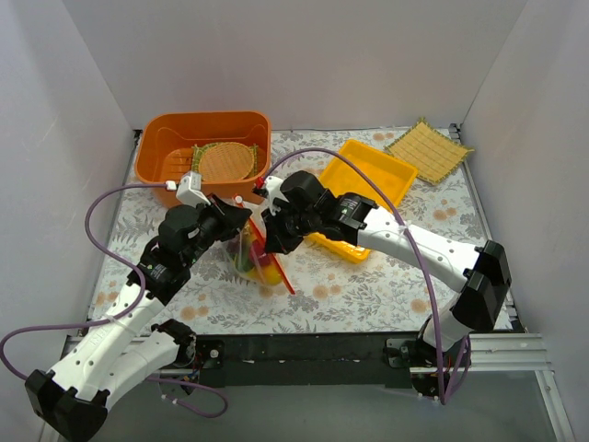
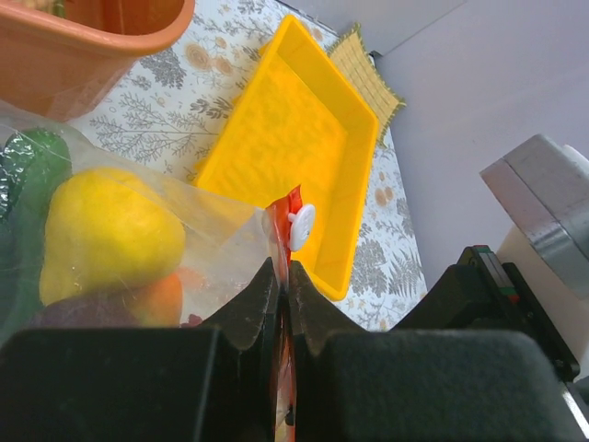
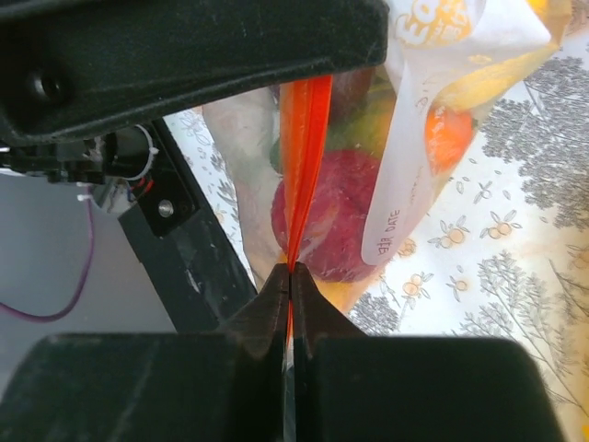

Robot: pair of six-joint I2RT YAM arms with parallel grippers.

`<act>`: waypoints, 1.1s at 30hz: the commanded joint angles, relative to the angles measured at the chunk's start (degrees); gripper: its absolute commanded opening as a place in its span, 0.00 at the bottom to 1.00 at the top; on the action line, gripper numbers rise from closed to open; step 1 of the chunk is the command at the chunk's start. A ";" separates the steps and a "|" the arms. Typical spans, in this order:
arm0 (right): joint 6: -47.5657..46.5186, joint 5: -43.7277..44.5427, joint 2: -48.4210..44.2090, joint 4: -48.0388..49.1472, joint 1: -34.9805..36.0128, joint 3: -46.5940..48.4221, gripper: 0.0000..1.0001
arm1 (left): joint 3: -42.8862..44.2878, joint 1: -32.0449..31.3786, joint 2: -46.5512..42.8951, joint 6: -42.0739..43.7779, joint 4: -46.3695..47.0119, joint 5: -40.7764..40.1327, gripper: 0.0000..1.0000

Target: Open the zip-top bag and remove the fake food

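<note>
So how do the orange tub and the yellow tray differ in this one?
The orange tub is deep with tall walls; the yellow tray is shallow. The tub holds a round woven mat; the tray's visible floor is bare. The tub sits square to the back wall at far left; the tray lies at an angle right of centre, crossed by the right arm. Both are rectangular plastic containers on the patterned table.

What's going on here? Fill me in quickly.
Both arms are working on the bag at the middle of the table. The left gripper and the right gripper are each pinched shut on its orange-red zip strip. The fake food is inside the bag, and none has been taken out yet. A yellow tray lies just to the right of the bag.
</note>
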 commanded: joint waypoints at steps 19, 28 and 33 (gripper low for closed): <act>-11.75 12.51 0.76 -31.59 2.12 28.37 0.01 | 8.49 0.13 -2.84 38.67 6.92 15.53 0.96; -8.68 12.15 -6.62 -34.51 2.56 23.90 0.01 | 15.79 13.90 9.19 35.88 11.31 48.46 0.90; -7.36 12.42 -9.00 -35.29 2.56 22.22 0.01 | 14.40 23.22 12.20 28.24 23.94 66.76 0.89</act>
